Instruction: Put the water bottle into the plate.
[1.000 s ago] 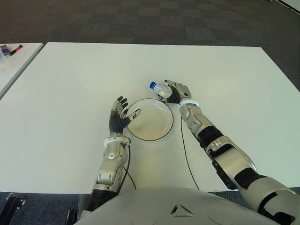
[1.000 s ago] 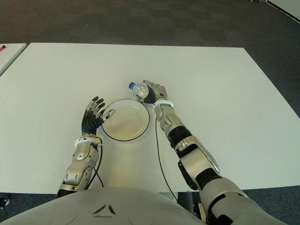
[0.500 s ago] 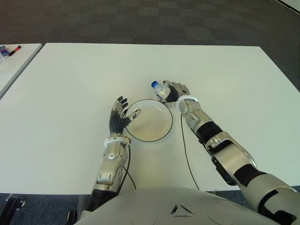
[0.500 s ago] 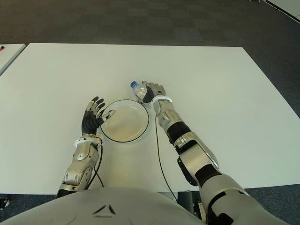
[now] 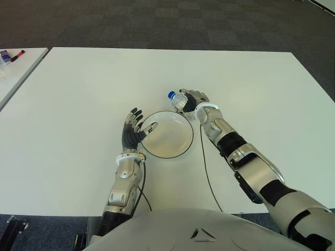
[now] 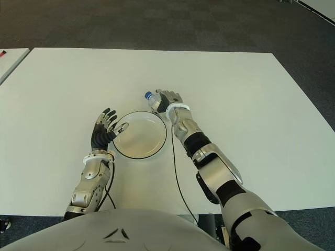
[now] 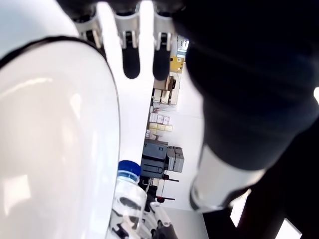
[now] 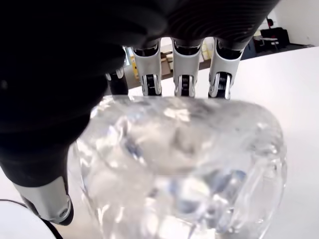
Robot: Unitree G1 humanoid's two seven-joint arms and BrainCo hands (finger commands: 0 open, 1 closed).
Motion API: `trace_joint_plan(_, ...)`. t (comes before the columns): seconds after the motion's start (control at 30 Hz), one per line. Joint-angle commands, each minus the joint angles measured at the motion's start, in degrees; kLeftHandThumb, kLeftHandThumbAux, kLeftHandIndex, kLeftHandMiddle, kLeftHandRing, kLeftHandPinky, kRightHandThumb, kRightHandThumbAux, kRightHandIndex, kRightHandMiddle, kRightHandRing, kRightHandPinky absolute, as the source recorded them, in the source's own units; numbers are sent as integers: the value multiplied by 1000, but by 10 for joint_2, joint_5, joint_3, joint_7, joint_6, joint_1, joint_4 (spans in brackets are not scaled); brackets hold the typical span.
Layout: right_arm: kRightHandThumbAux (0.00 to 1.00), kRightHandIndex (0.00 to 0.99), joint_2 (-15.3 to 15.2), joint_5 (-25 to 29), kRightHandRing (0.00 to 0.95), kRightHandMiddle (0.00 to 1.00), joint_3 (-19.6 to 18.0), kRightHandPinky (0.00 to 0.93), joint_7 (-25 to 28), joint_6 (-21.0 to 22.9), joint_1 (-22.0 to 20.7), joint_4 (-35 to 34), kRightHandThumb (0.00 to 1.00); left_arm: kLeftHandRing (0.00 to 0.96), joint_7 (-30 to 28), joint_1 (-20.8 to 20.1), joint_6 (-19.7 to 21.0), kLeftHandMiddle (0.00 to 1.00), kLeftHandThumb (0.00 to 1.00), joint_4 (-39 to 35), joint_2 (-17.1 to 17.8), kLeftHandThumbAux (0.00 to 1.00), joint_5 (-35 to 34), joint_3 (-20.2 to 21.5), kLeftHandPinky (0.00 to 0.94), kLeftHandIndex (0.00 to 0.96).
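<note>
**Bottle by the open hand at the plate's far rim**

The right hand has its fingers open at the water bottle, a clear, crinkled plastic one with a blue cap, tilted with the cap pointing to the robot's left. It sits just beyond the far right rim of the plate, white with a dark edge. The left hand shows at the plate's left rim, fingers spread and holding nothing. Bare table stretches wide all around.
</note>
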Motion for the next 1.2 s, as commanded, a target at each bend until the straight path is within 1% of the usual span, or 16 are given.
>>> trace_joint_plan(0.03,702,78,7,13,241,220,-8,312,20,16,-5,1,384,151,11,11,4,164,0,-4,-51,924,2,-6,165,136)
trace_joint_plan(0.17,703,84,13,19,232,213,-8,320,34,21,-18,21,384,151,12,12,5,167,0,-5,-51,928,3,-7,164,137)
trace_joint_plan(0.33,692,102,18,22,237,215,-2,334,61,11,-46,70,356,153,12,13,5,170,0,-6,-50,931,2,-7,174,135)
trace_joint_plan(0.4,682,105,18,18,245,215,6,354,75,3,-58,91,325,155,13,13,5,170,0,-7,-50,932,2,-7,179,134)
trace_joint_plan(0.47,676,114,18,12,253,216,15,397,87,-2,-66,104,300,156,13,13,5,171,0,-7,-50,932,1,-7,178,133)
trace_joint_plan(0.6,668,147,20,4,265,218,29,459,106,-4,-82,128,273,158,12,15,4,172,0,-9,-49,934,1,-8,176,131)
trace_joint_plan(0.77,661,179,25,0,274,214,40,492,117,-2,-94,148,259,156,11,17,5,170,0,-12,-48,934,0,-7,170,128)
trace_joint_plan(0.93,655,207,32,2,291,208,41,527,118,0,-101,159,257,156,13,18,7,170,0,-14,-48,934,0,-6,172,129)
trace_joint_plan(1.1,658,240,35,6,378,207,38,627,116,-1,-102,163,274,155,12,18,8,168,0,-15,-48,935,0,-6,168,127)
trace_joint_plan(1.13,658,242,36,7,385,207,37,634,116,-2,-102,162,276,155,12,18,8,168,0,-15,-47,935,0,-6,167,127)
trace_joint_plan(1.2,661,251,36,8,457,234,37,683,115,-3,-102,163,284,155,11,18,8,169,0,-15,-47,936,0,-6,162,129)
